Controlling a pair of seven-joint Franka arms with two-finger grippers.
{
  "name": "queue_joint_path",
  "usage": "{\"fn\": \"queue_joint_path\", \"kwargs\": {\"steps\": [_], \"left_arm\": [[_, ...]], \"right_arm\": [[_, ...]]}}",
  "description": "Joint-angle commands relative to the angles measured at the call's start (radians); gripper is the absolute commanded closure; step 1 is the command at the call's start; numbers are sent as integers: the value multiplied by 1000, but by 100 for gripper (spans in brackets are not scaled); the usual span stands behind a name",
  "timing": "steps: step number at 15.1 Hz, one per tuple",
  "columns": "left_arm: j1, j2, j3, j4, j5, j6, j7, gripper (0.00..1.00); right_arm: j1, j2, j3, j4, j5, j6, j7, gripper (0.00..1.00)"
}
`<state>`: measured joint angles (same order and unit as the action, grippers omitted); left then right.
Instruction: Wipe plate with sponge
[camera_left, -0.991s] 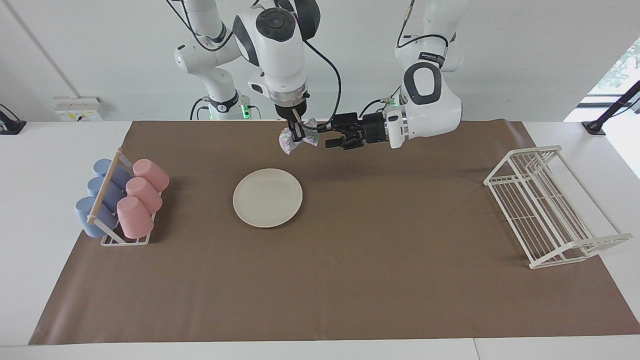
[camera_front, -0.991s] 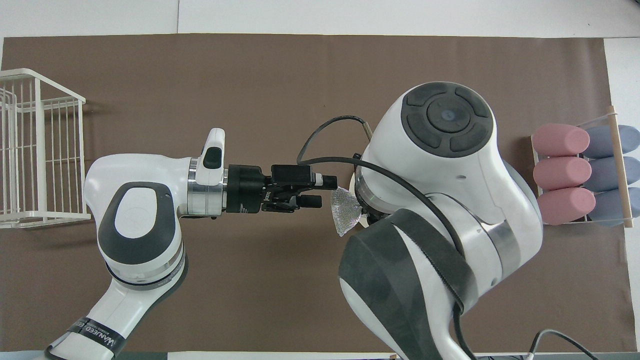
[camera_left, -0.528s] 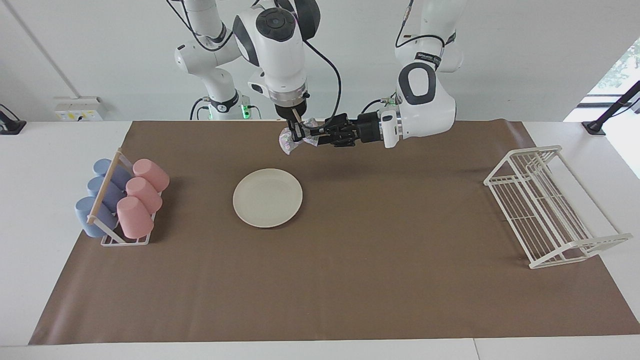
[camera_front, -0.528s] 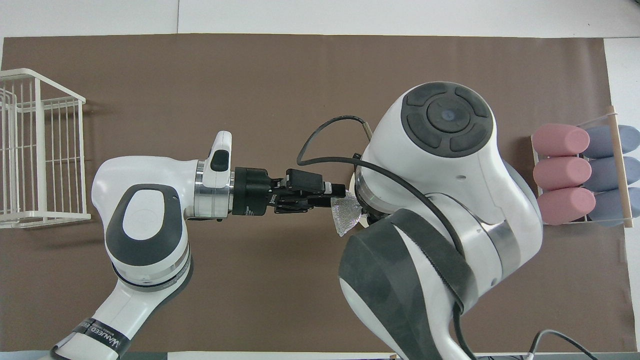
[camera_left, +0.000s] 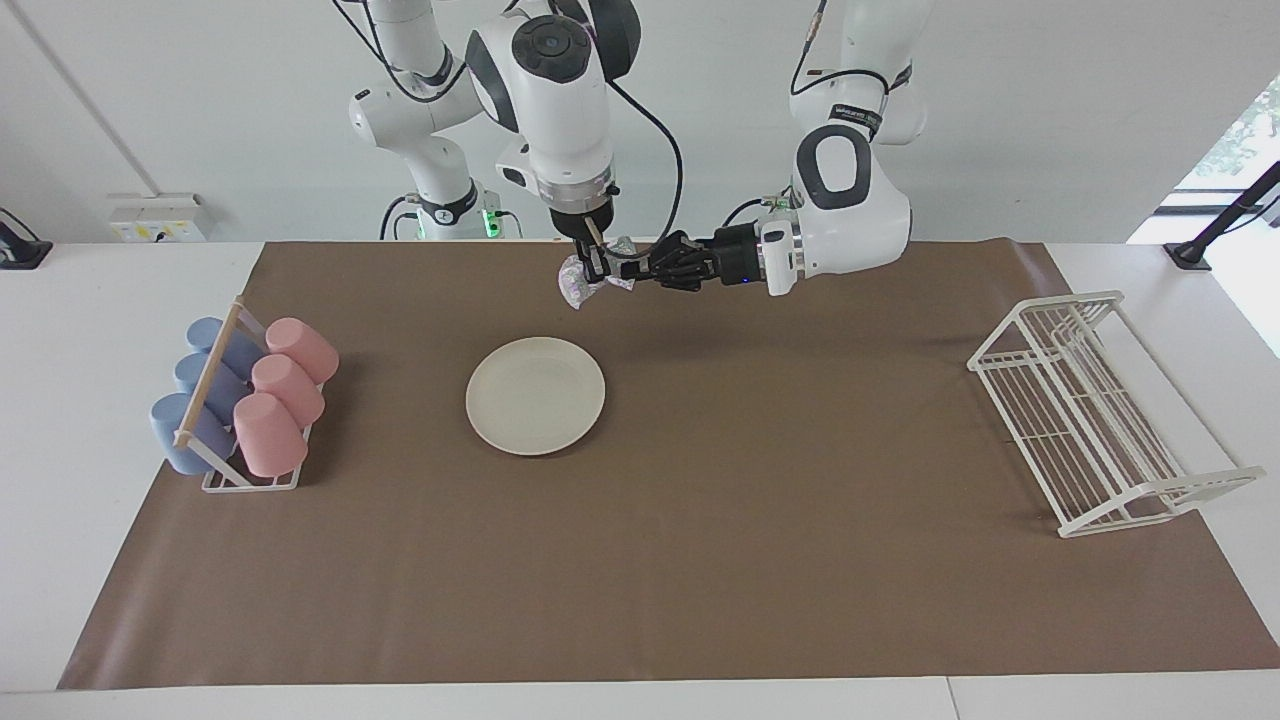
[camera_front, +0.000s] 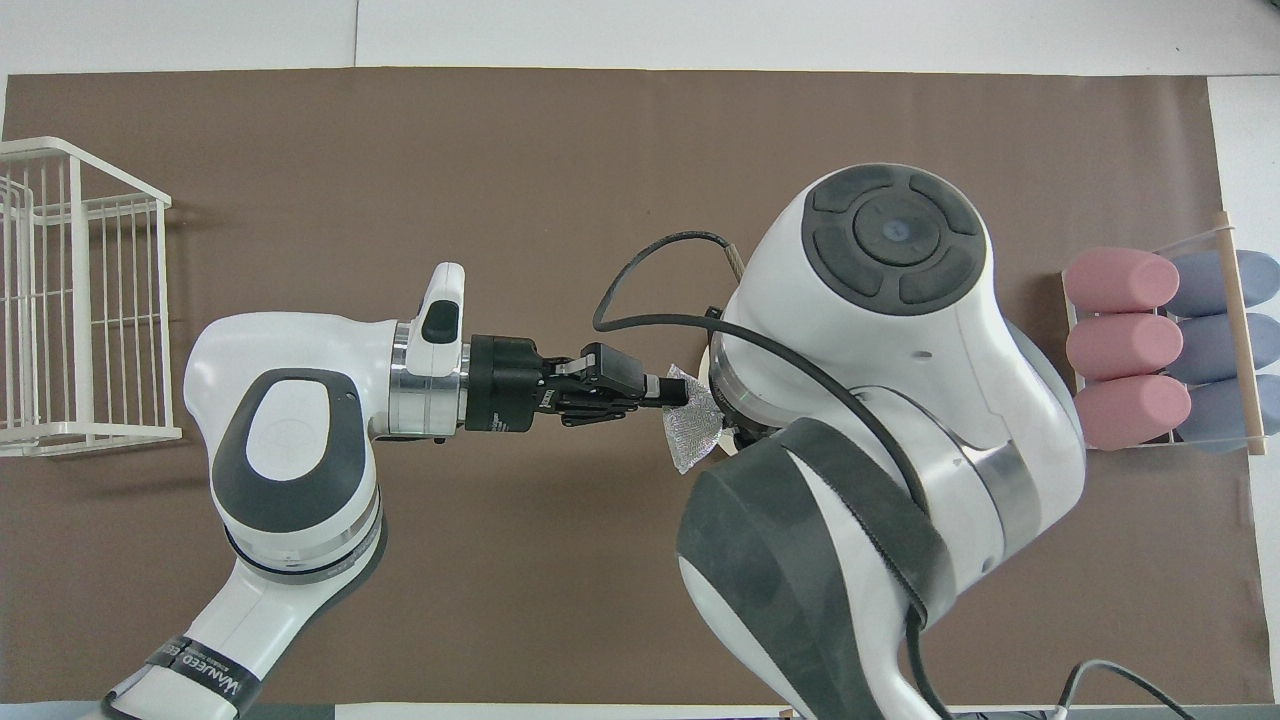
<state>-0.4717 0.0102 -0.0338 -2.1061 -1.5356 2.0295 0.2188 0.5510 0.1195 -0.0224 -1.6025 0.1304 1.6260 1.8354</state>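
Meanwhile, our right gripper (camera_left: 597, 264) and left gripper (camera_left: 636, 268) are both pinching the soft, light sponge (camera_left: 588, 281) above the table (camera_left: 800, 420), each taking an end.

Two high cameras, half a turn apart

The facing view looks from across the table toward the robots, far enough to take in the whole brown mat (camera_left: 700, 560); the overhead view looks steeply down from above the robots' end, closer in, arms filling much of it. Both share the mat, the cup rack (camera_left: 245, 405) and the white wire rack (camera_front: 75, 300)
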Motion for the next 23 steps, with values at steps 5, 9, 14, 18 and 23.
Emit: {"fn": "queue_joint_path", "kwargs": {"steps": [5,9,14,18,23], "left_arm": [[-15,-18,14,-11,-20,-2,-22,100],[-4,-22,18,-2,-6,-2,-71,100],[71,-25,20,104,393,0,-359,100],[120,-36,21,201,741,-78,-563,100],[202,-23,21,299,1104,-245,-631,100]], "right_arm": [[-17,3,9,12,-23,-30,-80,0],[-95,-61,1,6,-21,-101,-464,0],[-242,-125,-1,4,-26,-147,-911,0],[-339,-132,-1,1,-90,-158,-1239,0],[-535,-133,-1,4,-121,-152,-1669,0]]}}
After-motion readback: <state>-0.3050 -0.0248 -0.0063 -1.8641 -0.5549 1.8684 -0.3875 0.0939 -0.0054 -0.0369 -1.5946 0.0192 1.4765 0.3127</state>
